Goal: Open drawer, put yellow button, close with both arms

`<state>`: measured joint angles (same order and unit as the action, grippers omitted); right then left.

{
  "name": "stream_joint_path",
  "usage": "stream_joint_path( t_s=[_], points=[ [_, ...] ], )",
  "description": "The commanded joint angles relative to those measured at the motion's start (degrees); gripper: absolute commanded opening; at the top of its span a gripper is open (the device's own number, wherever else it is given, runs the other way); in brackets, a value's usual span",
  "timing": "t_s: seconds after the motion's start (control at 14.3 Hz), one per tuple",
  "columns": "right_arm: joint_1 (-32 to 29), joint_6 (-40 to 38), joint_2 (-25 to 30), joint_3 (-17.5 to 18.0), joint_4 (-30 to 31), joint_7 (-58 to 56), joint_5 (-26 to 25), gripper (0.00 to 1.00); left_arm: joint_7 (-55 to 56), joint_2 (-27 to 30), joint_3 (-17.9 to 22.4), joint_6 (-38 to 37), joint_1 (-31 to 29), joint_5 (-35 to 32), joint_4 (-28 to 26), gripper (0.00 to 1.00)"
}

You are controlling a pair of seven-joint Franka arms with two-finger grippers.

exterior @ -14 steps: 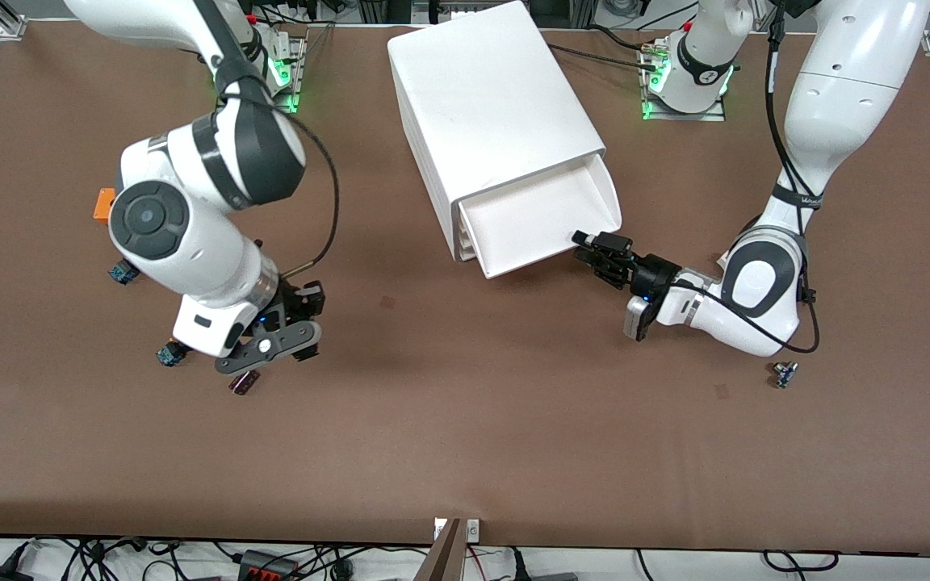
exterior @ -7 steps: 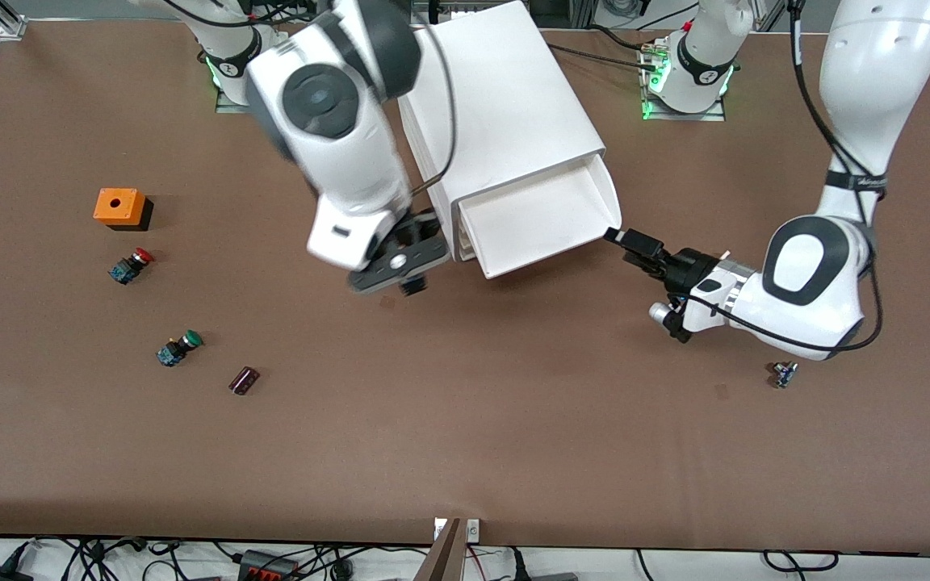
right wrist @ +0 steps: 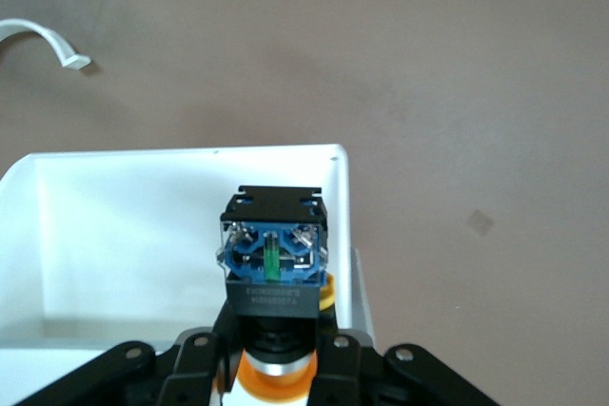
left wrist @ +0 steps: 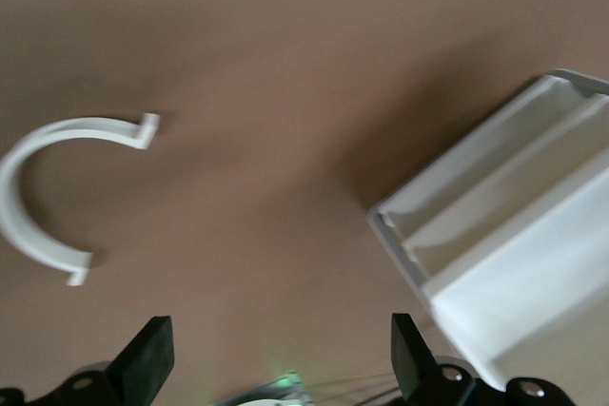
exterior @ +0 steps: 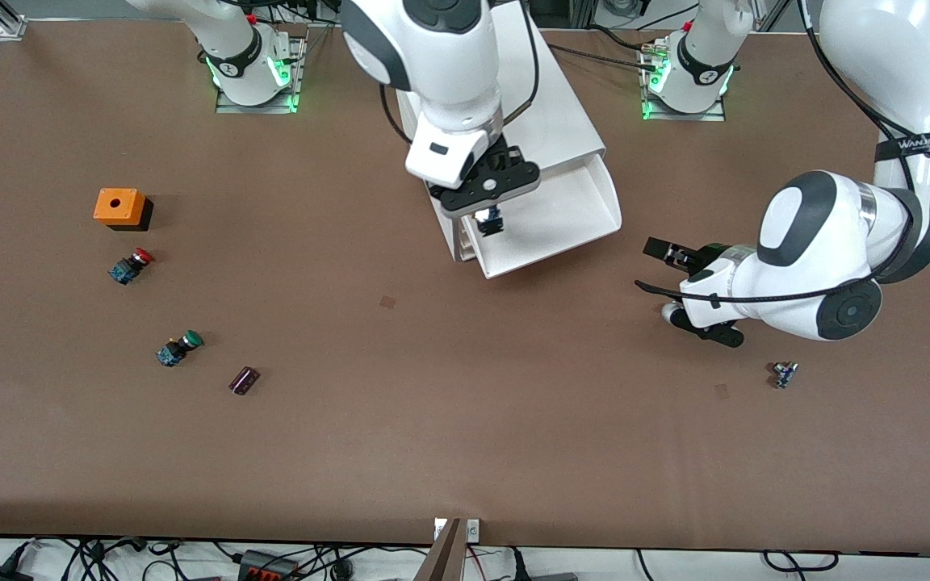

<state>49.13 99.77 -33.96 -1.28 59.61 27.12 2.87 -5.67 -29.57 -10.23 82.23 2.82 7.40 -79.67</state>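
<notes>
Right gripper (exterior: 490,216) holding the yellow button (exterior: 492,221) over the open drawer (exterior: 550,230); left gripper (exterior: 667,252) over bare table (exterior: 465,420) beside the drawer, toward the left arm's end.

The right wrist view shows what the front view cannot: the fingers are closed on the button's black body, blue base and terminals (right wrist: 273,252) facing the camera, orange-yellow cap (right wrist: 276,376) low between the jaws, all above the smooth white drawer floor near one corner. The front view gives the pose: the right arm reaches from its base over the boxy white cabinet (exterior: 513,113), wrist pointing down; the left arm bends low, forearm roughly level, gripper aimed toward the drawer. In the left wrist view its black fingertips (left wrist: 147,360) stand wide apart, holding nothing, with the drawer's thin plastic walls (left wrist: 495,235) ahead.
</notes>
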Motion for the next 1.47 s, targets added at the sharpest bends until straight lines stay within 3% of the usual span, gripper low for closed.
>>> stream_joint_path(
  t_s=[0.0,0.21,0.49,0.63,1.4],
  points=[
    [1.40,1.91,-2.86,-0.22,-1.95,1.09,0.39,0.00,0.57,-1.36,0.91,0.03,-0.27,-5.37,3.20,1.00],
    [1.84,6.66,-4.89,0.31,-1.95,3.45,0.39,0.00,3.80,-3.47,1.27,0.56,-0.27,-10.03,5.84,1.00],
    [2.63,7.03,-5.94,0.49,-1.87,3.64,0.47,0.00,10.49,-3.83,1.36,3.64,-0.80,-10.04,5.67,1.00],
    [2.55,7.11,-7.09,2.50,-1.87,3.82,0.47,0.00,12.34,-3.83,1.36,3.64,-1.15,-10.22,5.76,1.00],
    [3.43,7.55,-10.17,2.68,-1.87,5.47,0.56,0.02,12.44,-3.83,1.36,3.90,-1.33,-10.04,5.67,1.00]
  ],
)
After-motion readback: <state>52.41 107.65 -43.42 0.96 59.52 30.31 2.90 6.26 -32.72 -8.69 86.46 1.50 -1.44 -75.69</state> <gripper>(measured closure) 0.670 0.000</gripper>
